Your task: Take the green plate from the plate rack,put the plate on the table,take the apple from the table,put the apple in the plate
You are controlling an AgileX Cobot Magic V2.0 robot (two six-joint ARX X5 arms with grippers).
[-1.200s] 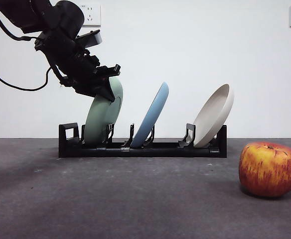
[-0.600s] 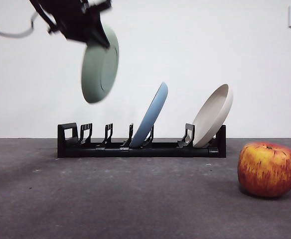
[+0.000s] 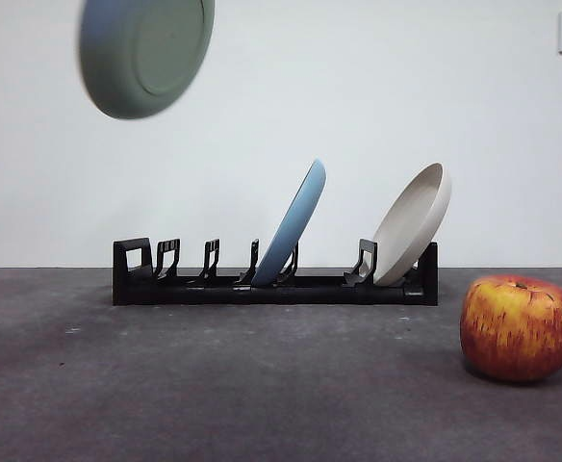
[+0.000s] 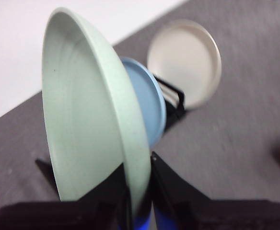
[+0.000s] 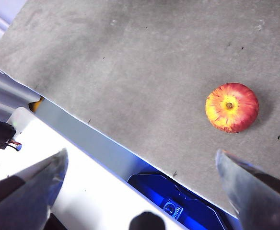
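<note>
The green plate (image 3: 144, 53) hangs in the air, high above the left end of the plate rack (image 3: 275, 279) and well clear of it, its underside facing the room. The left gripper (image 4: 139, 201) holds it: in the left wrist view the two black jaws are clamped on the plate's rim, one on each face. In the front view the arm itself is out of sight above the plate.

The black rack stands along the far side of the dark grey bench (image 3: 242, 385). Its left slots are bare. A light blue plate (image 3: 291, 223) leans in a middle slot, and a cream-white plate (image 3: 414, 221) leans at the right end.

The apple (image 3: 517, 327), red streaked with yellow, sits on the bench toward the near right corner, apart from the rack. From above, in the right wrist view, its dark stem points up.

The right gripper (image 5: 140, 187) waits high over the bench edge near the apple, jaws spread wide and holding nothing.
</note>
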